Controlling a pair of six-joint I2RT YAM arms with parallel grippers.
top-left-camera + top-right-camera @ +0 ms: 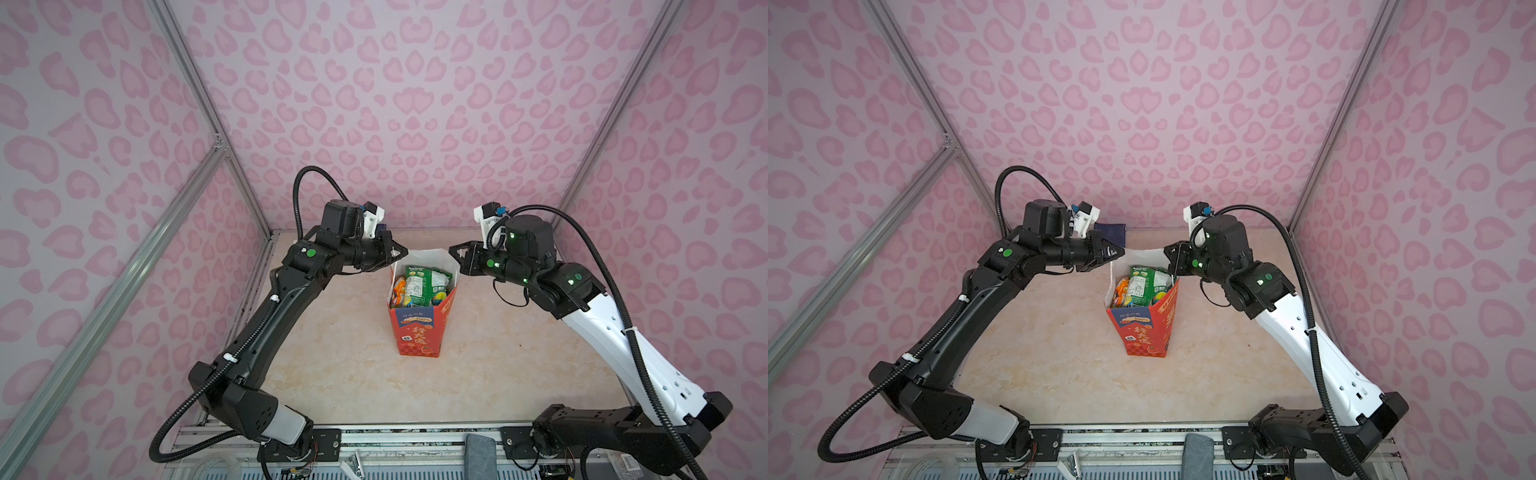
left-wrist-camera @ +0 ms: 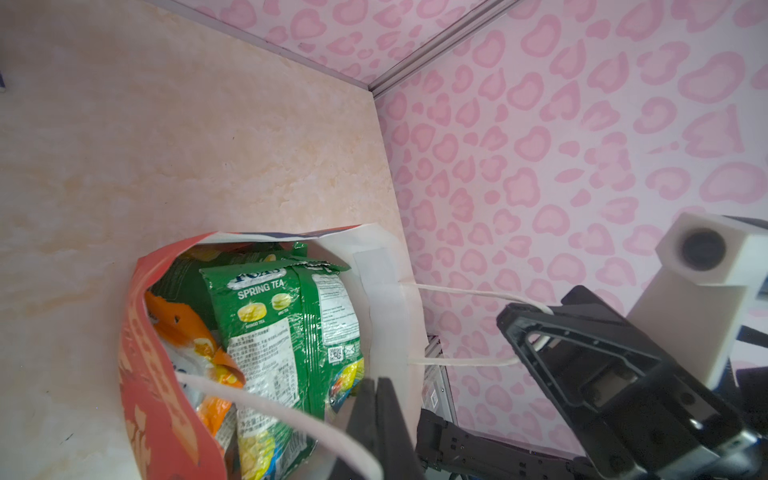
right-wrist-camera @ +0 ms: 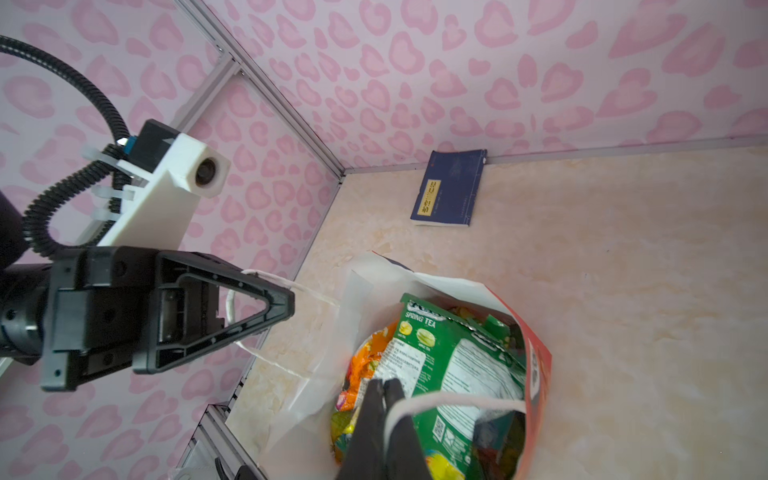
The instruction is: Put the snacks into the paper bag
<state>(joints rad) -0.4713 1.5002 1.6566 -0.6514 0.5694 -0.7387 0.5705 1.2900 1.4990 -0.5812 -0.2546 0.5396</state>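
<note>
The red-orange paper bag [image 1: 417,332] [image 1: 1144,332] stands upright mid-table with its mouth spread wide. Inside lie the snacks [image 1: 424,284] [image 1: 1144,282]: a green "SPRING TEA" packet [image 2: 282,324] [image 3: 457,361] on top, with orange and yellow ones beside it. My left gripper [image 1: 401,251] [image 1: 1119,251] [image 2: 378,386] is shut on one white cord handle [image 3: 307,291] at the bag's left rim. At the right rim, my right gripper [image 1: 453,250] [image 1: 1169,249] [image 3: 383,384] is shut on the other cord handle [image 2: 457,291]. Both cords are pulled taut sideways.
A flat dark-blue booklet [image 3: 451,191] [image 1: 1111,232] with a yellow label lies against the back wall, behind the left gripper. Pink patterned walls with metal frame rails close in the beige table [image 1: 353,374] at back and sides.
</note>
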